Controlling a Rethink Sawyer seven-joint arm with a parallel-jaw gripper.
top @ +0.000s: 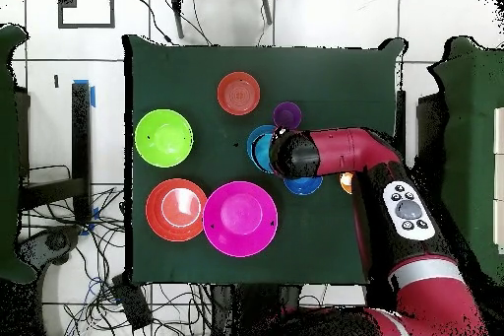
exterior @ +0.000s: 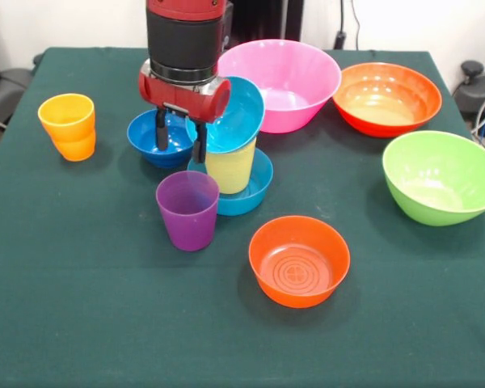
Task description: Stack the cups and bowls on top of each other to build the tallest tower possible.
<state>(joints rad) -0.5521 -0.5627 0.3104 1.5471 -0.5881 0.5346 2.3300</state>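
Observation:
The tower stands mid-table: a mid-blue small bowl point(exterior: 255, 194) holds the upright pale yellow cup point(exterior: 230, 167), and a cyan small bowl point(exterior: 236, 115) rests tilted on the cup, its opening facing the gripper. My gripper point(exterior: 179, 153) hangs just left of the tower, open. One finger point(exterior: 199, 149) is at the cyan bowl's lower rim; the other point(exterior: 160, 133) is over the dark blue small bowl point(exterior: 149, 139). The purple cup point(exterior: 187, 208) stands in front of the tower, and the orange cup point(exterior: 68, 126) at far left. In the overhead view the arm point(top: 335, 155) covers the gripper.
An orange-red small bowl point(exterior: 299, 260) sits front of centre. The large pink bowl point(exterior: 287, 81), large orange-red bowl point(exterior: 386, 97) and lime green bowl point(exterior: 442, 175) line the right and back. The green cloth table point(exterior: 81, 307) ends at its edges point(top: 133, 155).

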